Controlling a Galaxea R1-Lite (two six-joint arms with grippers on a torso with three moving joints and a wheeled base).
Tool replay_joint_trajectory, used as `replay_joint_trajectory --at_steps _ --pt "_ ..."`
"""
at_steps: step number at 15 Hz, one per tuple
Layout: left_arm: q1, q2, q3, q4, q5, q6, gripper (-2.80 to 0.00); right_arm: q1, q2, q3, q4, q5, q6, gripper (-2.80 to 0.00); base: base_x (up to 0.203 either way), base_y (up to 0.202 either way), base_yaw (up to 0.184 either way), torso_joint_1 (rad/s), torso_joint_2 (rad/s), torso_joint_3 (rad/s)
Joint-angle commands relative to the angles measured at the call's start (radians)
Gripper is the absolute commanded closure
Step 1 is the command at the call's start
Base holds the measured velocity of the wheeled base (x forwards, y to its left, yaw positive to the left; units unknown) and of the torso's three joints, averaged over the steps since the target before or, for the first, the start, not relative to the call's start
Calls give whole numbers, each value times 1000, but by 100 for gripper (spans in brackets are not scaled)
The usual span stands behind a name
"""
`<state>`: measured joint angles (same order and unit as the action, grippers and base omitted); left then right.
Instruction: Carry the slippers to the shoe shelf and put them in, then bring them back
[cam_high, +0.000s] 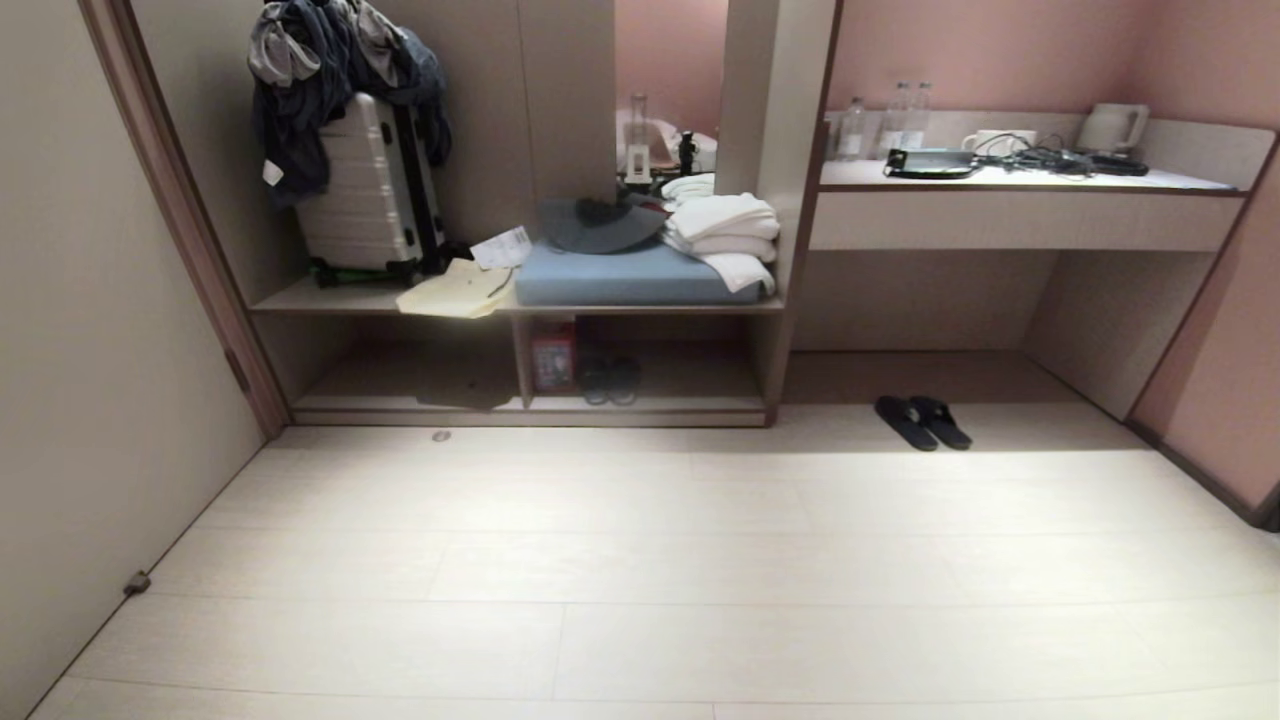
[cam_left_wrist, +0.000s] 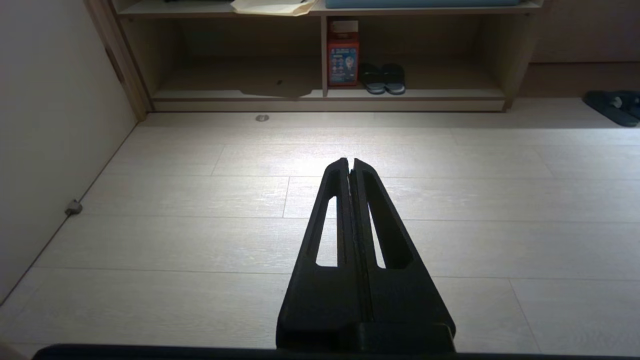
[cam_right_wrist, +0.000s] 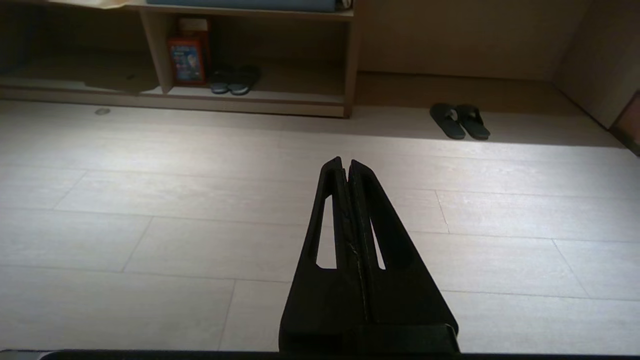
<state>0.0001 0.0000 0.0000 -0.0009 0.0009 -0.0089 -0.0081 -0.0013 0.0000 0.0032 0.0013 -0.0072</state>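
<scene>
While neither arm showed in the head view, the flat black open slide slippers (cam_high: 923, 421) lay side by side on the pale plank floor (cam_high: 640, 560) at about two o'clock, just before the desk recess, one cut off at the left wrist view's edge. The low beige wood-grain shoe shelf (cam_high: 650, 403) stood at twelve o'clock, its shadowed right bay holding a red box (cam_high: 553, 356) and a dark open slide pair (cam_high: 610, 381) hard to make out. The left gripper (cam_left_wrist: 350, 161) and right gripper (cam_right_wrist: 346, 161) hung above bare floor, fingers pressed together on nothing.

Suitcase (cam_high: 368, 190), folded towels (cam_high: 725, 235), kettle (cam_high: 1113, 127)

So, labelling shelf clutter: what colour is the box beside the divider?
Red box, left wrist view.
</scene>
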Motion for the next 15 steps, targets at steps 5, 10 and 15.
replay_joint_trajectory --at_steps 5,10,15 --pt "0 0 0 -1 1 -2 0 0 0 2 0 0 0 0 0 0 0 0 0 0" --pt "0 0 1 -1 1 -2 0 0 0 2 0 0 0 0 0 0 0 0 0 0" --pt "0 0 0 -1 1 -3 0 0 0 1 0 0 0 0 3 -153 4 2 3 3"
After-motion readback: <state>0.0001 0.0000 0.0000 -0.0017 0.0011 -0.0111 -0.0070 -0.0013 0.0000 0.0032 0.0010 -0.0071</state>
